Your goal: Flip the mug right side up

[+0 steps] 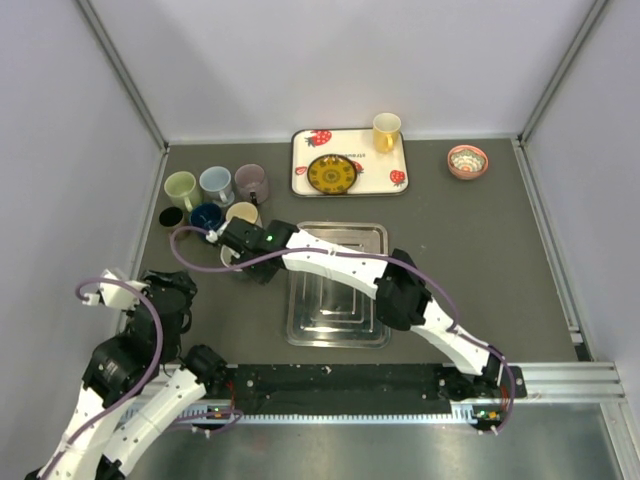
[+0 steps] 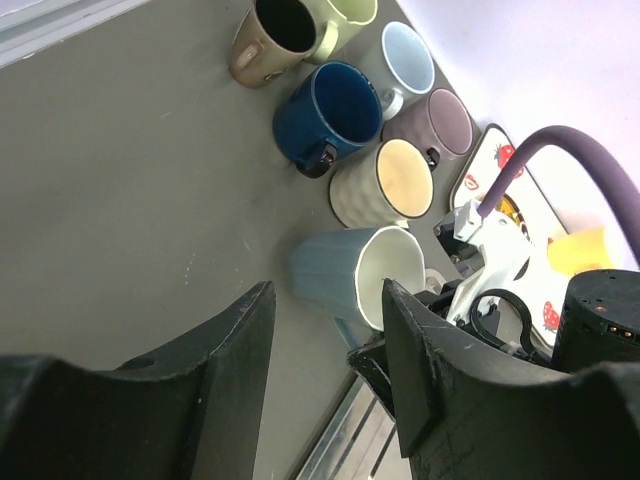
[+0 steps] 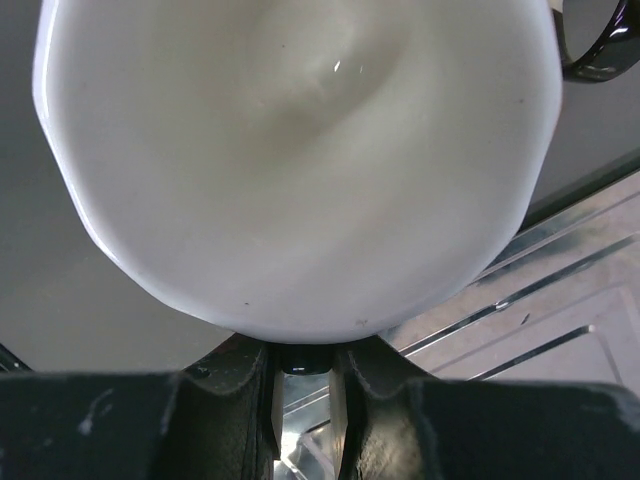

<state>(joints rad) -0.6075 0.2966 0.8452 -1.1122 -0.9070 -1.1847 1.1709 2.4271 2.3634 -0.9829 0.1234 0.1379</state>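
The mug (image 2: 352, 272) is light blue with a white inside. It lies tilted on its side just left of the steel tray, its mouth facing the right arm. My right gripper (image 1: 243, 258) is shut on the mug, and most of the mug is hidden under it in the top view. In the right wrist view the white inside (image 3: 290, 150) fills the frame above my right gripper (image 3: 305, 360), whose jaws stand close together. My left gripper (image 2: 325, 300) is open and empty. It hovers near the mug at the table's left side (image 1: 170, 292).
Several upright mugs cluster behind: pale green (image 1: 181, 186), light blue (image 1: 215, 182), mauve (image 1: 251, 181), dark blue (image 1: 207, 216), beige (image 1: 242, 212). A steel tray (image 1: 337, 335) lies centre. A strawberry tray (image 1: 398, 178) holds a plate and yellow mug (image 1: 386, 130). A pink bowl (image 1: 467, 160) sits back right.
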